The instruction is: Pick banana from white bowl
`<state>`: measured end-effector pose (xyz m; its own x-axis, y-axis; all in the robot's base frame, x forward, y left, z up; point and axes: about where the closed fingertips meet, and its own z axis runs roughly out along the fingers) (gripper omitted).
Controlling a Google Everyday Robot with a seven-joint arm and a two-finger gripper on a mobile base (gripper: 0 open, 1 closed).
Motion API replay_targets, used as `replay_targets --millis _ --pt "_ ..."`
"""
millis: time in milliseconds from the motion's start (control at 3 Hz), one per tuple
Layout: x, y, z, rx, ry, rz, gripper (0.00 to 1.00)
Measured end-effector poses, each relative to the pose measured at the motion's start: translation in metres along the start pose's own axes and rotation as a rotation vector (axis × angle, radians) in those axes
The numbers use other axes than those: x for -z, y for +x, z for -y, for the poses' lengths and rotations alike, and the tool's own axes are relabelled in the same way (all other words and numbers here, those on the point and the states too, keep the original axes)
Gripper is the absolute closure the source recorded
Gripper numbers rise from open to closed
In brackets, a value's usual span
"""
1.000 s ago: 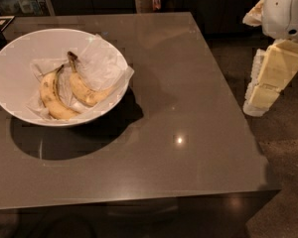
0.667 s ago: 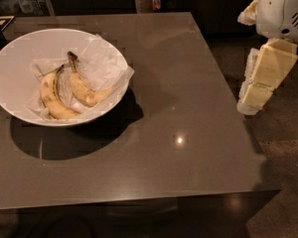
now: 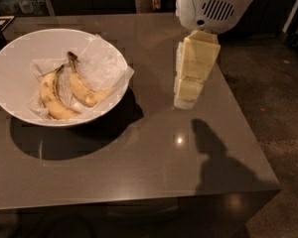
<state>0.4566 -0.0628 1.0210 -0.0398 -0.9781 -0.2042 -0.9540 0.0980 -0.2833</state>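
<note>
Gripper (image 3: 187, 100) over the table's (image 3: 139, 177) right edge, banana (image 3: 87, 92) lying in the white bowl (image 3: 12, 51)

Bowl sits toward the far-left corner, lined with crumpled paper (image 3: 102, 63); the slimmer banana lies on the lining, dark stem pointing to the far edge, just beside a thicker banana (image 3: 50, 97) on its left. The gripper points down high above the tabletop, well apart from the bowl — spread or closed, I cannot tell — and casts a shadow (image 3: 216, 155) toward the near-right corner.
</note>
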Motion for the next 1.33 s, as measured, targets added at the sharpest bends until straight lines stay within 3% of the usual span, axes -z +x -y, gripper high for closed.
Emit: replay_targets --millis 333,1000,1333 --pt "-0.001 -0.007 0.001 -0.008 0.021 0.014 0.0" --pt "-0.031 -0.057 0.027 -0.08 0.0 -0.006 0.0" --pt "-0.029 -0.062 0.029 -0.082 0.013 0.008 0.0"
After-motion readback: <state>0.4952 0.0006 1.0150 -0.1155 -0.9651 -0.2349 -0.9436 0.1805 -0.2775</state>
